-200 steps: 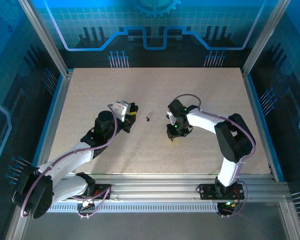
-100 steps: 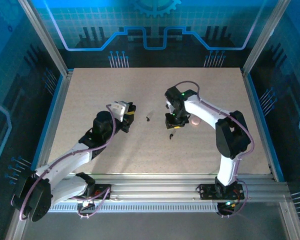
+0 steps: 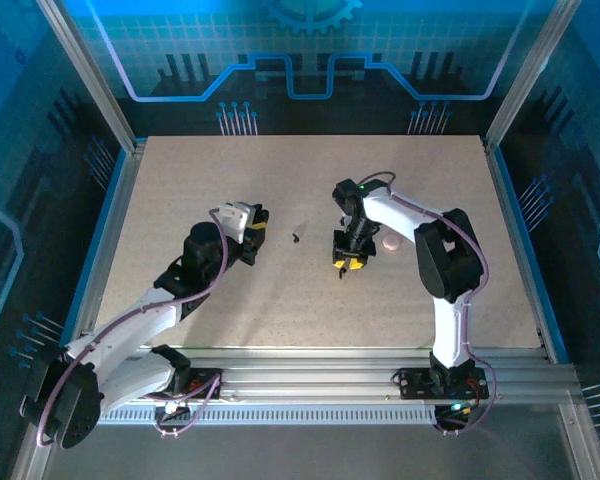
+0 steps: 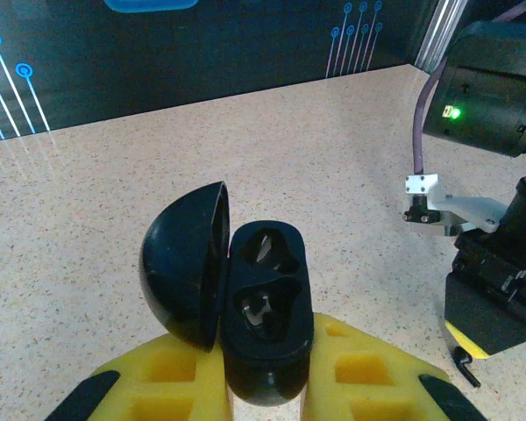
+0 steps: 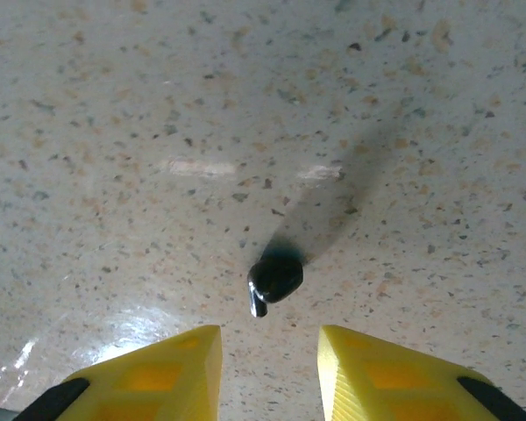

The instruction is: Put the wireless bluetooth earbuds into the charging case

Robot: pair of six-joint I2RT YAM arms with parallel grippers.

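Lower centre of the left wrist view: the left gripper (image 4: 267, 390) clamps the open black case (image 4: 267, 320), long axis up-frame, lid (image 4: 188, 259) swung left. The right gripper (image 5: 267, 360) gapes empty just below a black earbud (image 5: 274, 276) on the table (image 5: 114, 132), its stem pointing down-left.

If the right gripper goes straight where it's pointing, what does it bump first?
Probably the black earbud on the table, just ahead of the open right gripper, though depth is unclear.
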